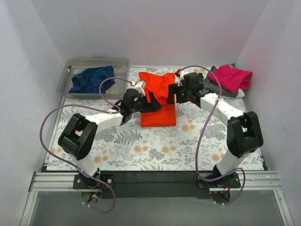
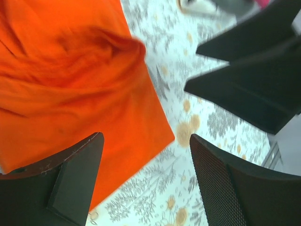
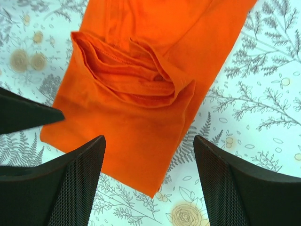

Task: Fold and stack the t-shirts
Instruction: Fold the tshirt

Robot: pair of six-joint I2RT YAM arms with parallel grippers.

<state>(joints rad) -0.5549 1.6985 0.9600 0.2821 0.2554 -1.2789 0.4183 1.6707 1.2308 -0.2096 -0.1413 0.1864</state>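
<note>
The orange-red t-shirt [image 1: 158,100] lies partly folded into a long strip on the flowered tablecloth, its near end a flat layer. My left gripper [image 1: 149,101] hovers open over the shirt's left side; in its wrist view the gripper [image 2: 146,141] has only cloth [image 2: 70,70] and table between its fingers. My right gripper [image 1: 175,94] hangs open at the shirt's right edge, and its wrist view [image 3: 148,141] shows the folded corner [image 3: 141,94] below, not gripped. The navy t-shirt [image 1: 91,79] is crumpled in the tub. The magenta t-shirt [image 1: 230,76] lies on the grey one [image 1: 215,87] at the back right.
The clear plastic tub [image 1: 70,66] stands at the back left. White walls close in the table on three sides. The two grippers are close together over the shirt; the right one's black fingers [image 2: 249,70] show in the left wrist view.
</note>
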